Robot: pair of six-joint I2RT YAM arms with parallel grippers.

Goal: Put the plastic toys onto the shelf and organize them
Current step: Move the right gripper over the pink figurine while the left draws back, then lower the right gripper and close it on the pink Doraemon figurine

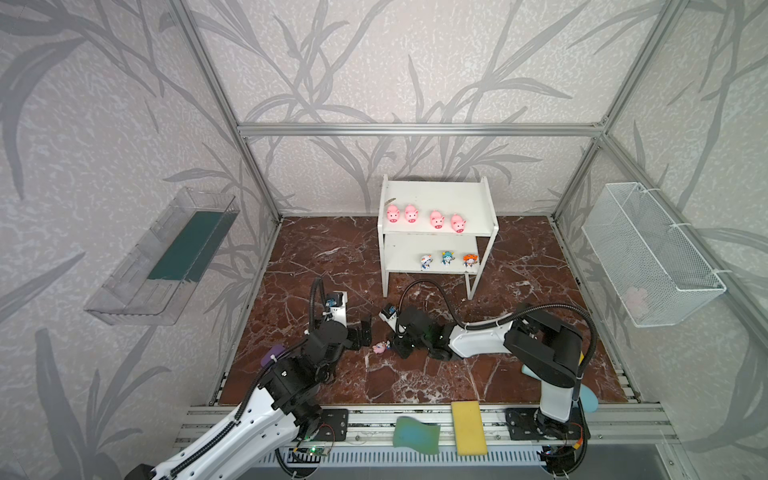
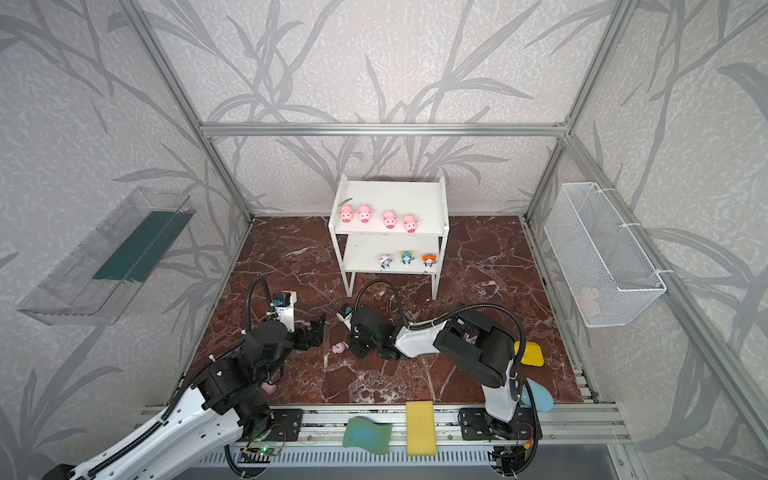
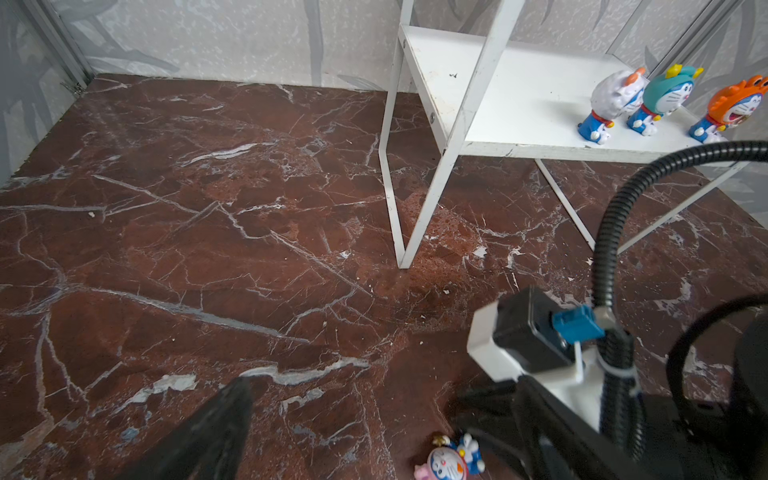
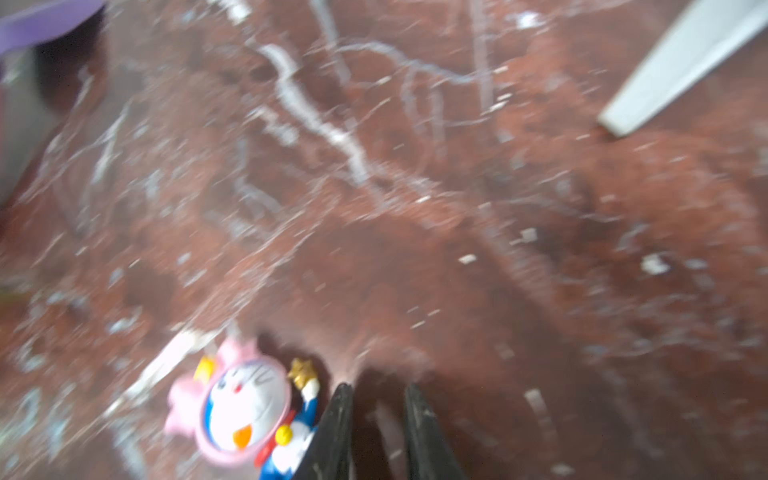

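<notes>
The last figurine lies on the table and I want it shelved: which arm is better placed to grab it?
Probably the right. The right gripper is shut, its tips right beside the pink figurine; it need only open and shift sideways. The left gripper is open but points past it.

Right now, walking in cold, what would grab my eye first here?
Four pink pigs stand in a row on the top board of the white shelf, with three tiny cartoon figurines lined up on its lower board. A fourth figurine, pink-hooded, lies alone on the red marble floor in front of the shelf.
</notes>
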